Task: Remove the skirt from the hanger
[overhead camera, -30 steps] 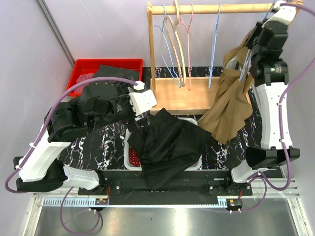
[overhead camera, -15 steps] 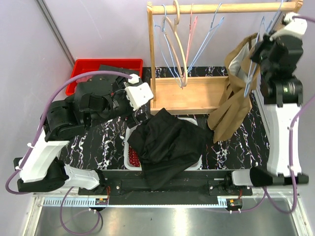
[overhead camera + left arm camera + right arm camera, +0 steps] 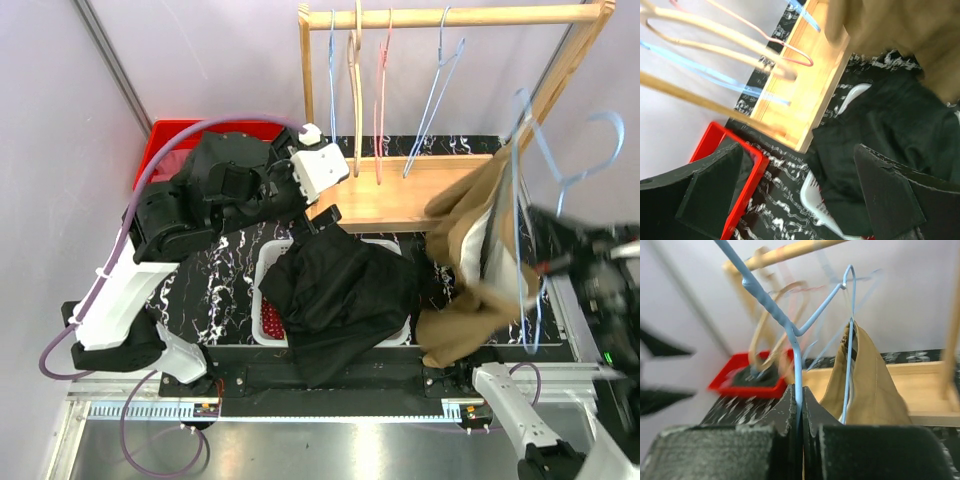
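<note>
The tan skirt (image 3: 468, 262) hangs on a blue wire hanger (image 3: 522, 150), off the rail and tilted over the table's right side. My right gripper (image 3: 556, 264) is shut on the hanger's wire. In the right wrist view the blue wire (image 3: 796, 340) runs up out of the closed jaws of the right gripper (image 3: 800, 400), and the skirt (image 3: 867, 385) hangs just beyond. My left gripper (image 3: 325, 215) is open and empty. In the left wrist view it (image 3: 800, 195) hovers over the table by the rack's base, with the skirt (image 3: 890, 25) at the top right.
A wooden rack (image 3: 400, 205) stands at the back with several empty hangers (image 3: 355, 90) on its rail. A red bin (image 3: 160, 145) of dark clothes sits at the back left. A white basket (image 3: 262, 272) holding a black garment (image 3: 340, 290) sits in the middle.
My right arm has pulled the hanger and skirt off the rail and swung them down toward the near right. My left arm has moved up and right toward the rack.
</note>
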{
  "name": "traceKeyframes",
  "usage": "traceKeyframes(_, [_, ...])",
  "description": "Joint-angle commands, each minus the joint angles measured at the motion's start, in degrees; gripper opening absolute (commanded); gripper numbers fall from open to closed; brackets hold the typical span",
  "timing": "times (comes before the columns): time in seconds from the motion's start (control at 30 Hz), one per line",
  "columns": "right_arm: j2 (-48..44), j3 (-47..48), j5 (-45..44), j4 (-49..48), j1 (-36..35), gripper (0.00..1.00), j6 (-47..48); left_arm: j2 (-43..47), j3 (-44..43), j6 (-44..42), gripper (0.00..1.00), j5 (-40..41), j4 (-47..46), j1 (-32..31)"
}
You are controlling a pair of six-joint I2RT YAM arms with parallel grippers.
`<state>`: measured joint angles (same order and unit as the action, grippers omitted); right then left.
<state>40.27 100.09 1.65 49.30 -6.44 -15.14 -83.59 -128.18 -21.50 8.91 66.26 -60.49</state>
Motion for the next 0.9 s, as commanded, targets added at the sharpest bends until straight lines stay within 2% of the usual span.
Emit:
traceKeyframes(0.0, [-0.7,2.9,22.9,5.3,-3.0,0.00,-4.3,-0.4,-7.3,1.5,0.99,-6.6,-3.2,0.2])
traceKeyframes(0.07, [0.1,6.3,29.9,6.7,-4.3,0.00,-5.4,-1.1,-9.2,1.6,0.99,-8.6,-2.7,0.2])
traceKeyframes(0.1, [0.3,7.0,36.1,6.1,-4.6,0.00,-6.0,-1.3,-10.7,1.5,0.99,-10.6,-2.2,0.2])
traceKeyframes(0.17, [1.7,9.1,40.3,6.0,-5.5,0.00,-7.4,-1.4,-11.6,1.2,0.99,-13.1,-1.7,0.2])
traceKeyframes(0.3, [5.2,12.1,51.6,-0.1,-6.0,0.00,-11.9,-1.0,-11.4,-0.2,0.99,-17.5,1.2,0.3])
traceKeyframes(0.43, [9.5,18.6,51.9,-2.0,-6.9,0.00,-12.6,-0.2,-10.4,-0.8,0.99,-22.9,3.6,1.2])
traceKeyframes(0.67, [17.2,27.2,57.8,-10.5,-7.1,0.00,-20.5,-0.6,-11.1,-1.7,0.99,-29.4,4.3,3.3])
traceKeyframes(0.8, [18.3,26.5,58.0,-12.5,-7.1,0.00,-22.3,-2.2,-13.9,-0.9,0.99,-42.5,3.3,5.0])
traceKeyframes(0.87, [18.4,26.5,58.0,-13.9,-7.1,0.00,-23.3,-2.5,-12.3,0.8,0.99,-45.9,0.5,6.3])
